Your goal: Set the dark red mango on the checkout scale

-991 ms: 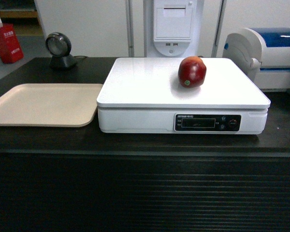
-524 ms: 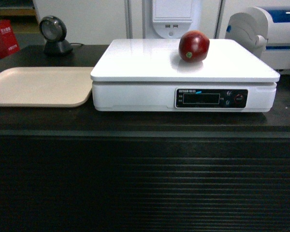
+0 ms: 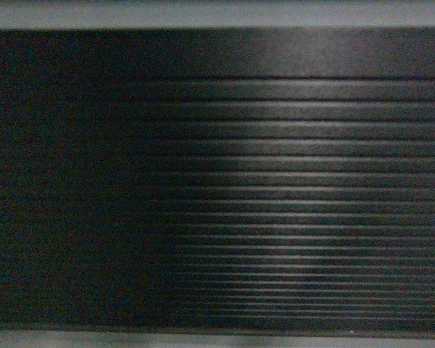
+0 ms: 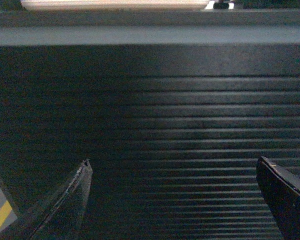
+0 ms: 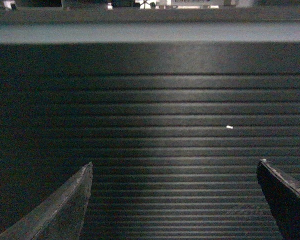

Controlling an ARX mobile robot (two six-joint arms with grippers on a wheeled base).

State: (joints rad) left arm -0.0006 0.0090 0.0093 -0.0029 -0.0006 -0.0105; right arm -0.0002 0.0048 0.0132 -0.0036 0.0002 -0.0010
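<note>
Only checkout [image 3: 275, 181] front, left gripper [image 4: 172, 200] (spread), empty.

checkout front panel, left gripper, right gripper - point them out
checkout front panel [image 3: 275, 188], head view, on a lit rib.
left gripper [image 4: 172, 182], left wrist view, open gap between fingertips.
right gripper [image 5: 174, 182], right wrist view, open gap between fingertips.

The horizontally ribbed black front panel of the checkout [image 5: 155, 145] fills the right wrist-mounted view. Two dark, tapered fingers of the right gripper [image 5: 174, 200] are seen spread wide before the panel's lower ribs, nothing between them. A small white speck [image 5: 229, 127] is seen on the panel, right of its middle.
</note>
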